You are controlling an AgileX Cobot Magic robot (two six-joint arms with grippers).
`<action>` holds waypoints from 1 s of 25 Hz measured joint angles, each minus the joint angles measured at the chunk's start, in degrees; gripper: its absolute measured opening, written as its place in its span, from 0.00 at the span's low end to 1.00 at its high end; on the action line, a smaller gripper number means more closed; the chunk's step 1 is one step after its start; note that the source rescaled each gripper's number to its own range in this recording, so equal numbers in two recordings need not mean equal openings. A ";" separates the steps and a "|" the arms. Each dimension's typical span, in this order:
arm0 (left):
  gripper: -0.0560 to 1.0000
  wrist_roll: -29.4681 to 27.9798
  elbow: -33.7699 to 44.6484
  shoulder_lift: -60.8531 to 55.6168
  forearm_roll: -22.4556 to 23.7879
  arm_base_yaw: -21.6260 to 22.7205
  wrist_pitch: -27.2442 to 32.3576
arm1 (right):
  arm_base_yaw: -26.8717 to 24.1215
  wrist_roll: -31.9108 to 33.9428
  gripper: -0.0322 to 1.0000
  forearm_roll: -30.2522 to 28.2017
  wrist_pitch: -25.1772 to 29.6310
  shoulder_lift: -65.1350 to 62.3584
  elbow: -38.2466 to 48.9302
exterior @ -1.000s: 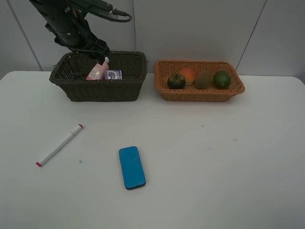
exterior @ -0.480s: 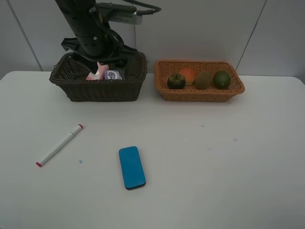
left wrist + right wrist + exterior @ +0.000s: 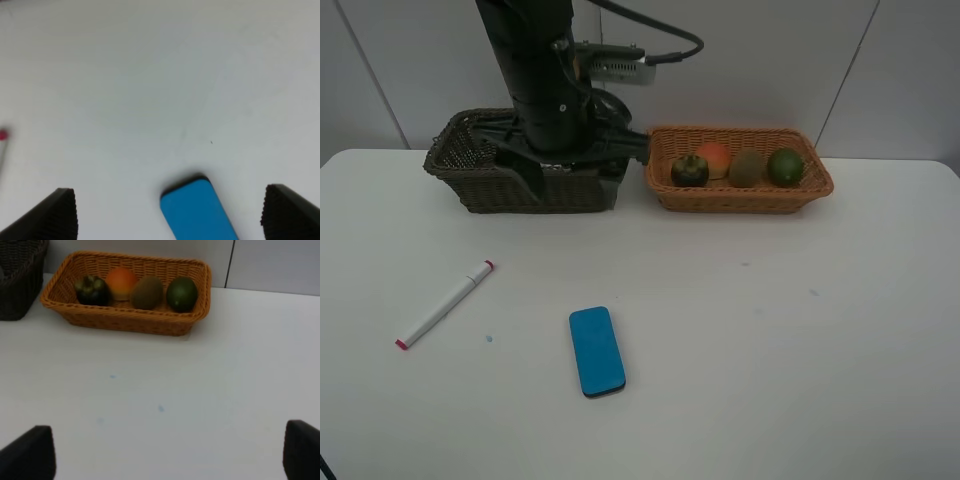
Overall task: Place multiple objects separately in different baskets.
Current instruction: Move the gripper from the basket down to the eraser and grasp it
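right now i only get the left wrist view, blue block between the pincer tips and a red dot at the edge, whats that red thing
Observer: It's the tip of a white marker lying on the table, left of the blue block in the high view.
Operator: is the right pincer holding anything
Observer: No, the right pincer stands open and empty, facing the orange basket.
Operator: whats in the dark basket
Observer: A pink item and a small white-and-purple package. The left arm now covers most of the inside of the dark basket.
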 joint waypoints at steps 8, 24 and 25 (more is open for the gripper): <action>0.93 -14.04 0.11 0.00 -6.91 -1.25 2.03 | 0.00 0.00 0.99 0.00 0.00 0.00 0.00; 0.93 -17.86 1.02 5.01 -11.04 -1.93 -0.19 | 0.00 0.00 0.99 0.00 0.00 0.00 0.00; 0.93 -17.87 1.16 5.32 -10.82 -1.93 -0.32 | 0.00 0.00 0.99 0.00 0.00 0.00 0.00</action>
